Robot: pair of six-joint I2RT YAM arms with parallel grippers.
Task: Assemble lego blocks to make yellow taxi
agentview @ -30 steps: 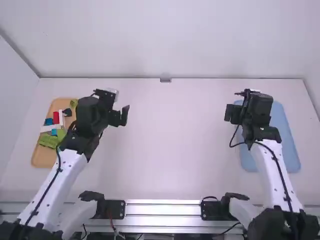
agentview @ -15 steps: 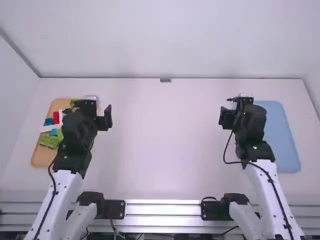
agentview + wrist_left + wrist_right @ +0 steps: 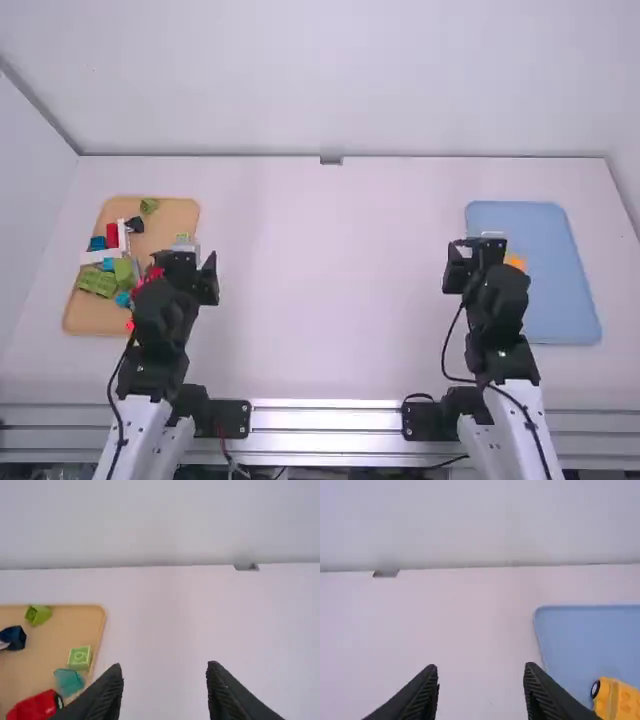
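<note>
High view: tan tray [image 3: 176, 214] holds blocks [image 3: 97, 281]; blue tray [image 3: 560, 300] holds yellow-orange piece [image 3: 515, 262].

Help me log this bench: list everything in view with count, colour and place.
table: 1, white, centre
walls: several, whitish, around it
bracket: 1, grey, far edge
rails: several, grey, near edge
tan tray: 1, left
blocks: several, green, red, blue, white, dark, tan tray
blue tray: 1, right
toy car piece: 1, yellow-orange, blue tray
cables: several, mostly black, along arms and rails
arms: 2, white and black, left and right
left tool, right tool: 2, black, open, near trays
</note>
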